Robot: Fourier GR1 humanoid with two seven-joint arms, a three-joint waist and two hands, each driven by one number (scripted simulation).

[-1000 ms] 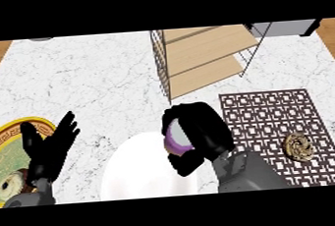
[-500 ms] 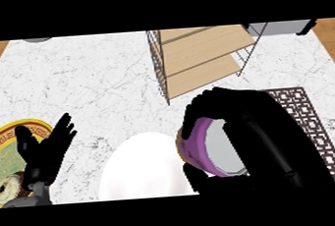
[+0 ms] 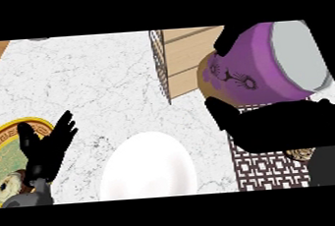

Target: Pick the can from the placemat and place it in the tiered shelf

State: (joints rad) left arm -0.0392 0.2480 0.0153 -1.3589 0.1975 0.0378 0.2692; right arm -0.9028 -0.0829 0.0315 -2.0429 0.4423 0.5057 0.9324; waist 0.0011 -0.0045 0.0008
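Gripping can (image 3: 258,64), right hand (image 3: 280,124), by tiered shelf (image 3: 177,60)

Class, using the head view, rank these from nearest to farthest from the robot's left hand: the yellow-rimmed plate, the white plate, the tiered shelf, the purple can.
From the left hand:
1. Yellow-rimmed plate, beside it at the left edge.
2. White plate, to its right.
3. Tiered shelf, farther up and right.
4. Purple can, far right, held in the right hand.

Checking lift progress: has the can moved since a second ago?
Yes. The can, held in the right hand, has risen higher and moved up the view, now overlapping the shelf. The left hand rests open.
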